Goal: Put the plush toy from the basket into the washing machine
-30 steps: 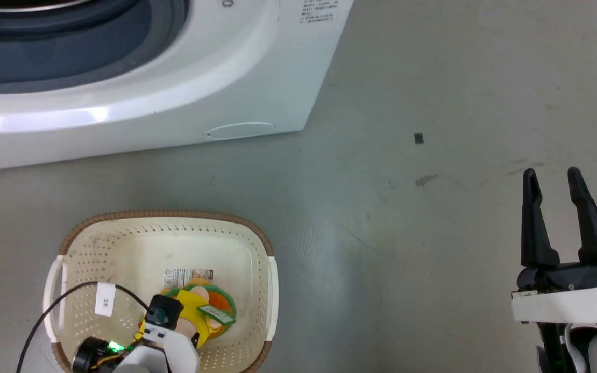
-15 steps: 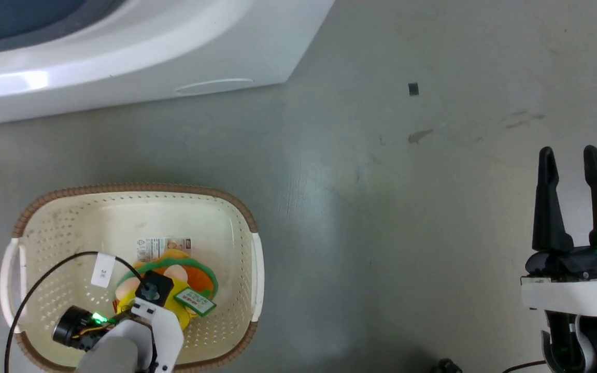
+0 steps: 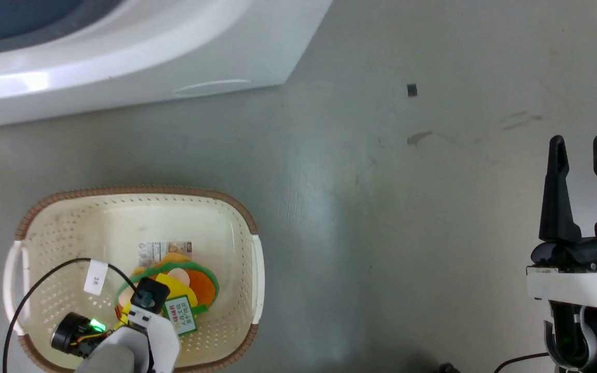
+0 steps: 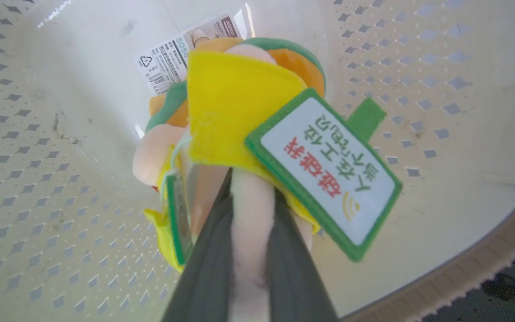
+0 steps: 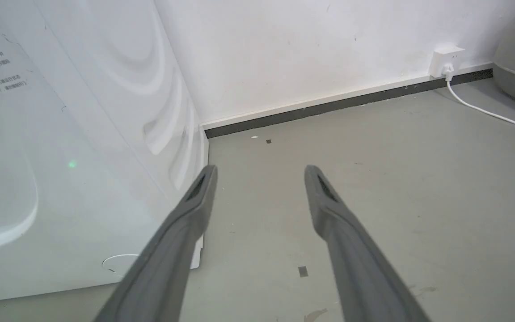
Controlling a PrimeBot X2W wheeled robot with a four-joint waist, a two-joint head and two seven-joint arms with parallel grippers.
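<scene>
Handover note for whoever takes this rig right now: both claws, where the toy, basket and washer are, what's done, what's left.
Left claw: shut on the plush toy, down inside the basket.
Right claw: open, empty, above the floor.
Washing machine: on the floor beyond the basket.
Done: toy gripped.
Left: lift it out, carry it into the washing machine, release.

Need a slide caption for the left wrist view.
Left gripper, jaws shut on a peach part of the plush toy, inside the basket.
</scene>
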